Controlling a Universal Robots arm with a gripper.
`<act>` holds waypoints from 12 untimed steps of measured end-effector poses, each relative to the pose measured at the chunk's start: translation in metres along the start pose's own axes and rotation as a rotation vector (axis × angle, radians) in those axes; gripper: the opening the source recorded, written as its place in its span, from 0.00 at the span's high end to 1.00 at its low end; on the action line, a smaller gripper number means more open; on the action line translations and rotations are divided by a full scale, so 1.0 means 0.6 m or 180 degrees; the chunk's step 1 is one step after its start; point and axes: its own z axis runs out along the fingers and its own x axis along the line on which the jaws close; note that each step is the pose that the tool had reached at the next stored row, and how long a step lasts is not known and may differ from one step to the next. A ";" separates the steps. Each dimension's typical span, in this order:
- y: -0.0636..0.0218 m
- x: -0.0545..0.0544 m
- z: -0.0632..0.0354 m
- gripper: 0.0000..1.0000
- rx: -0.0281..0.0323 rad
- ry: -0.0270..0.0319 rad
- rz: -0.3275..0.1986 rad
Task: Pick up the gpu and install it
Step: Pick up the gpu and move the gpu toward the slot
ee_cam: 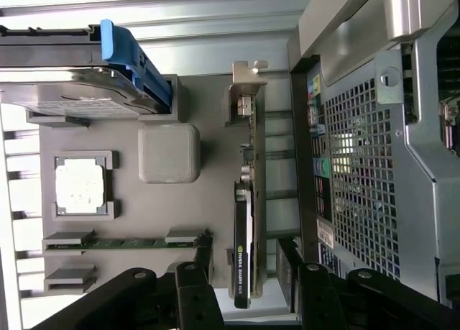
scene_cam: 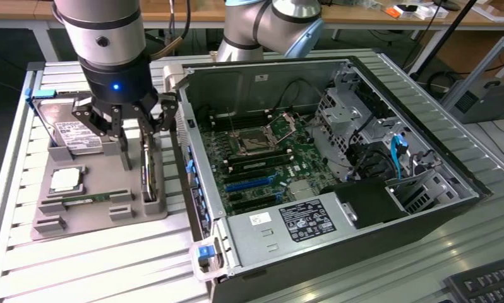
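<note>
Above the grey tray point(scene_cam: 96, 219), jaws spread astride upright gpu point(ee_cam: 245, 252)

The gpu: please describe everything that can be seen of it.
The gpu is a thin, long card, a dark board with a black cooler and a silvery metal bracket at one end. It stands on its edge in a slot of the grey holder, beside the computer case. The open end effector straddles it, not gripping.
</note>
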 end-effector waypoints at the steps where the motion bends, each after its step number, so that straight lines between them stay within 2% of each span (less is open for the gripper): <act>1: 0.000 0.000 0.000 0.52 0.0000 0.0000 0.0000; 12: 0.000 0.000 0.008 0.52 0.0000 0.0000 0.0000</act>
